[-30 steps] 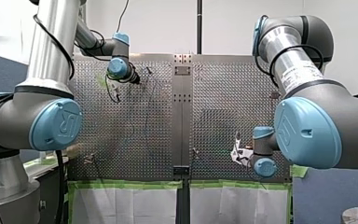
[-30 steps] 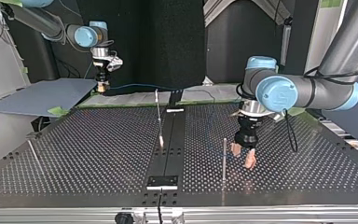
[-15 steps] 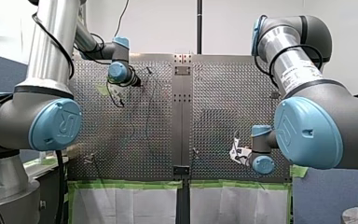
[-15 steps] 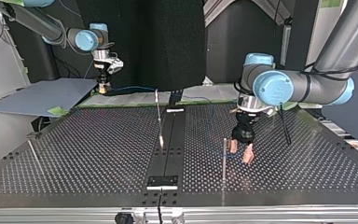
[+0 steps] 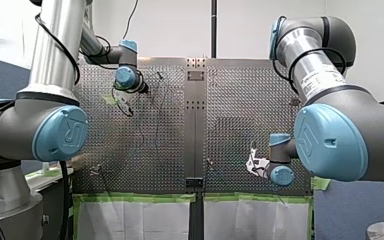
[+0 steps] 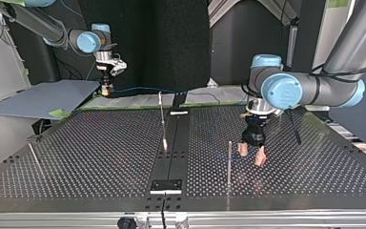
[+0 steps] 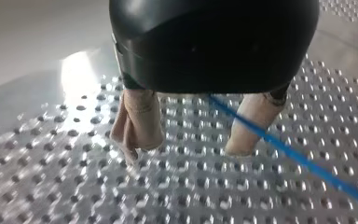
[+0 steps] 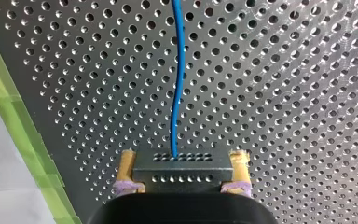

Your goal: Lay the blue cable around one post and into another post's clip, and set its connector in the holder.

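My left gripper (image 6: 251, 153) stands low over the perforated table (image 6: 100, 157). Its beige fingers (image 7: 137, 122) are spread apart and closed on nothing. Half a second ago it stood tight beside the upright post (image 6: 229, 162). It now sits a little further off, toward the top view's right, with the gap between the fingers much as it was. The blue cable (image 7: 284, 151) runs out from under the gripper's body, between the fingers, and crosses in front of one pad. Whether it touches that pad cannot be told. At the top view's far left, my right gripper (image 8: 183, 158) hangs above the table's far edge, barely shifted over the last second. Its yellow-padded fingers (image 8: 127, 170) are clamped on the dark connector (image 8: 200, 169). From the connector the cable leads away over the table with a gentle wave in it, then along the far edge toward the middle.
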